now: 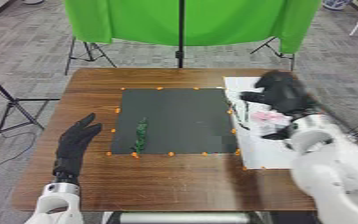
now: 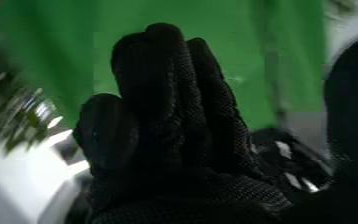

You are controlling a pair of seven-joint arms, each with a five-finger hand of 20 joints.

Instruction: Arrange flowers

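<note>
Behind the brown wooden surface (image 1: pixel 189 187) hangs green cloth (image 1: pixel 131 20). A leafy green stem (image 1: pixel 141 136) lies on the square dark mat (image 1: pixel 189 115), apart from the black-gloved left hand (image 1: pixel 70 147), fingers straight and empty. A pink flower (image 1: pixel 265 116) is on white sheet (image 1: pixel 259 161) near the black-gloved right hand (image 1: pixel 286 95), fingers curled, any hold too blurry to tell

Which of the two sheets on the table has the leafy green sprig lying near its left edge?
The dark grey sheet; the white sheet to its right, under the right hand, has something pink on it.
</note>
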